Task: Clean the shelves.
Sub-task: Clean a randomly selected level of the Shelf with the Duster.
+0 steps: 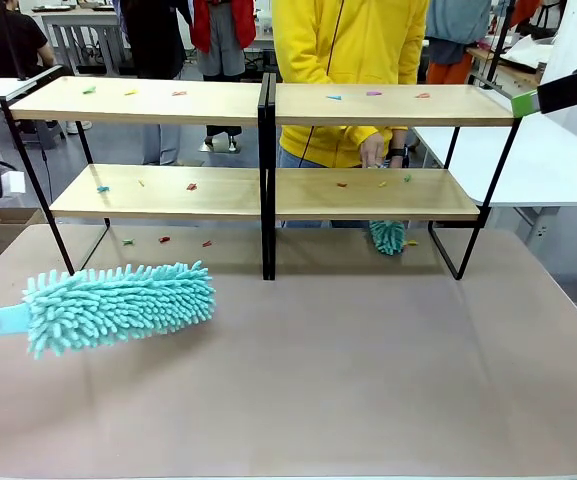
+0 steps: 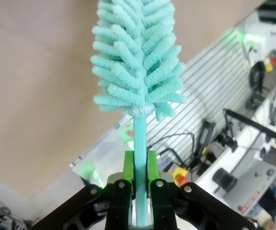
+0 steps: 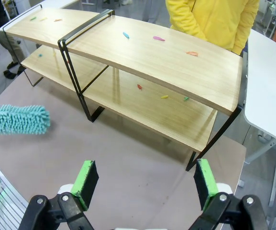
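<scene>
Ok so, our left gripper [image 2: 138,160]: both green pads are pinched tight on the thin pale-teal handle [image 2: 138,136] of a fluffy teal duster [image 2: 138,52], with the stick sitting straight up between them in the left wrist view. From the front we see that same duster [image 1: 118,305] lying roughly sideways low at the near left of the grey-brown table [image 1: 368,380], head pointing toward the middle. We can't tell whether the fluff is resting on the tabletop or just above it.

Our right gripper [image 3: 146,175] is spread wide with nothing between the fingers. It's hanging up high off the right end of the shelves [image 3: 166,62], looking down across both boards.

The shelves [image 1: 168,195] stand across the far half of the table, between us and the person. They're two long light wooden boards on a thin black frame, with a black upright in the middle. The duster head sits in front of the left half, near the front left leg but apart from it.

Little coloured bits [image 1: 373,93] are scattered on both boards, and a few lie on the table under the left half.

A person in a yellow top [image 1: 348,60] stands behind the right half. One hand [image 1: 373,152] is down at the back of the lower board, and a second teal duster [image 1: 388,237] pokes out just below that board.
</scene>
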{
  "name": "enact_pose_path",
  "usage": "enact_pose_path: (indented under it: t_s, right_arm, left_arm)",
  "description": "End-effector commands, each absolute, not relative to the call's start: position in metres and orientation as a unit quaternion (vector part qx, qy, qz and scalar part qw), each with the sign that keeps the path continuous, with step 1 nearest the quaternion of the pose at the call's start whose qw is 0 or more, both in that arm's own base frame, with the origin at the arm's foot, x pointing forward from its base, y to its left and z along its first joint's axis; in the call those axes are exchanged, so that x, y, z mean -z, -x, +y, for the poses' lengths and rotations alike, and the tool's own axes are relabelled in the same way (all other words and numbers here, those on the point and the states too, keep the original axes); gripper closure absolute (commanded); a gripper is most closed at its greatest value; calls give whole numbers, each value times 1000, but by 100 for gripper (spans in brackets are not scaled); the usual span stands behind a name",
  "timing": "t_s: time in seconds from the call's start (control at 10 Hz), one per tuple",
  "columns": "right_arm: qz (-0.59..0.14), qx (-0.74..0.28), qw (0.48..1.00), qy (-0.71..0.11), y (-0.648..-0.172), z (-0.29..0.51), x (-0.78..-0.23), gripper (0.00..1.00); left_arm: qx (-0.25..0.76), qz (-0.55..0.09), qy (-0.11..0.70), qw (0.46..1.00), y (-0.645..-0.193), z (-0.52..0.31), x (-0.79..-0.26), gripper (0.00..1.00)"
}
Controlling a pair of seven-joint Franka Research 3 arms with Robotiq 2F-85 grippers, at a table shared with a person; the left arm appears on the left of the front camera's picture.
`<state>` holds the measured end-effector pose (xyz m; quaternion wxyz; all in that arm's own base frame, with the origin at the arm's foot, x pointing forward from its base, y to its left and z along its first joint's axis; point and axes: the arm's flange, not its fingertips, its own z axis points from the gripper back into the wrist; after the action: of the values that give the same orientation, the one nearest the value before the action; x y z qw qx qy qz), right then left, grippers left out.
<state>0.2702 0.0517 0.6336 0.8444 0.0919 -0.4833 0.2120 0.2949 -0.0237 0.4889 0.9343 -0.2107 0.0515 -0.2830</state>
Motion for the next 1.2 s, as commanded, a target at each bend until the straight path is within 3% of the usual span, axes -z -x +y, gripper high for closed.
enact_pose_path:
  t_s: [0.0, 0.3, 1.1]
  right_arm:
    - [-482, -211, 845, -92, -270, 51, -633, 0]
    - [-482, -211, 845, -92, -270, 51, -633, 0]
    - [-482, -211, 845, -92, -270, 51, -633, 0]
  left_arm:
    - [229, 28, 210, 950, -301, -47, -480, 88]
    - [128, -42, 181, 974, -322, -92, -455, 88]
    - [79, -135, 154, 976, -386, -166, -401, 88]
